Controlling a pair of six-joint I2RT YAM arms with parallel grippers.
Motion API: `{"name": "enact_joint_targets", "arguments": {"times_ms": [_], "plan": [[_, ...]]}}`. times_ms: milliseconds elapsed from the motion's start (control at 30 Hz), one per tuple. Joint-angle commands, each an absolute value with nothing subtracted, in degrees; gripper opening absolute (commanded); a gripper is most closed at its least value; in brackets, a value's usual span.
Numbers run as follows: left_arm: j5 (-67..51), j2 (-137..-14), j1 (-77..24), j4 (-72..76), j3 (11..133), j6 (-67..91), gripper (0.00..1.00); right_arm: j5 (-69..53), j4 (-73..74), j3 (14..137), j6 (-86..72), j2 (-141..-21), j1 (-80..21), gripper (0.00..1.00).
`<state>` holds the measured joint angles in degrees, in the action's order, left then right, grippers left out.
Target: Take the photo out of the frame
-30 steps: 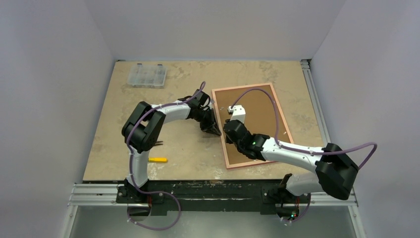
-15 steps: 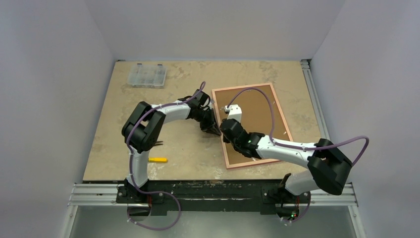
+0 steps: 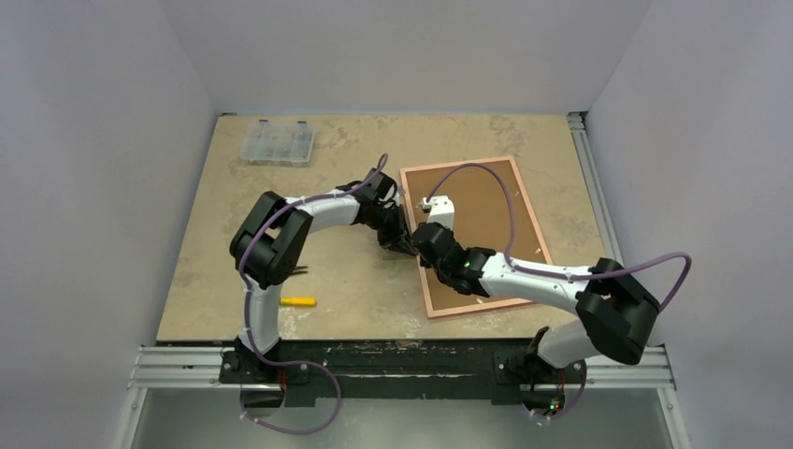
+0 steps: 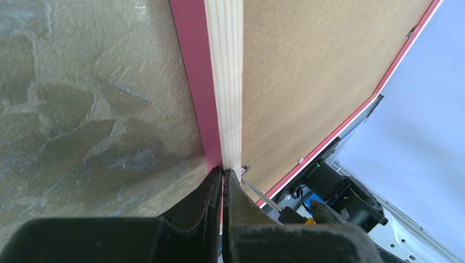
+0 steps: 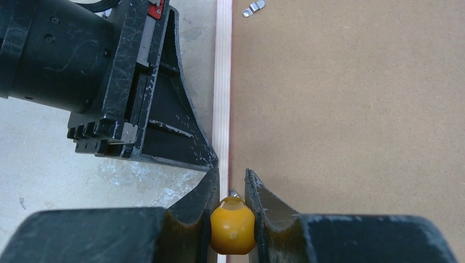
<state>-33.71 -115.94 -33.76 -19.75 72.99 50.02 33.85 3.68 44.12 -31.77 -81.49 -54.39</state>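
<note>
The frame (image 3: 534,213) lies face down on the table, its pale wood back (image 4: 225,82) and pink side (image 4: 192,71) showing. The photo shows only its brown board back (image 3: 477,210), also in the right wrist view (image 5: 351,109); the print is hidden. My left gripper (image 4: 223,174) is shut, tips against the frame's left edge (image 3: 409,248). My right gripper (image 5: 231,178) is shut on a yellow-handled screwdriver (image 5: 233,227), just over the same edge (image 3: 424,245). The screwdriver's metal shaft (image 4: 257,194) reaches a small clip (image 4: 245,169) beside the left fingertips.
A clear plastic box (image 3: 276,142) stands at the far left of the table. A yellow-handled tool (image 3: 299,301) lies near the front left. Another metal clip (image 5: 254,7) sits further along the frame's left side. The two grippers are almost touching.
My right arm has shifted very slightly left, keeping its gripper and screwdriver at the frame's left edge next to the left gripper. The left arm and the frame have not moved.
</note>
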Motion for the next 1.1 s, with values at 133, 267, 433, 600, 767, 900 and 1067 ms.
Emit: {"name": "enact_joint_targets", "arguments": {"times_ms": [133,267,433,600,767,900,1067], "plan": [[-30.10,-116.41,-33.82,-19.69,72.25,49.75,0.00,38.86,5.29,47.58,-31.79,-83.75,-54.58,0.00],[-30.08,-116.46,-33.78,-19.65,72.21,49.75,0.00,40.41,6.49,48.24,-31.84,-84.54,-54.58,0.00],[-30.23,-116.52,-33.77,-19.68,72.25,49.83,0.00,41.74,9.24,49.76,-32.51,-85.54,-54.75,0.00],[-30.23,-116.52,-33.74,-19.70,72.25,49.84,0.00,41.75,10.75,49.80,-32.87,-84.44,-55.31,0.00],[-30.28,-116.37,-33.52,-19.56,72.32,49.85,0.00,41.75,11.22,48.55,-33.82,-81.95,-55.37,0.00],[-30.50,-115.45,-33.11,-19.31,72.59,49.71,0.01,41.23,11.76,49.77,-32.92,-77.76,-55.37,0.00],[-30.29,-112.06,-32.54,-18.23,72.08,48.88,0.23,42.87,16.01,51.59,-32.65,-70.12,-55.28,0.00]]}}
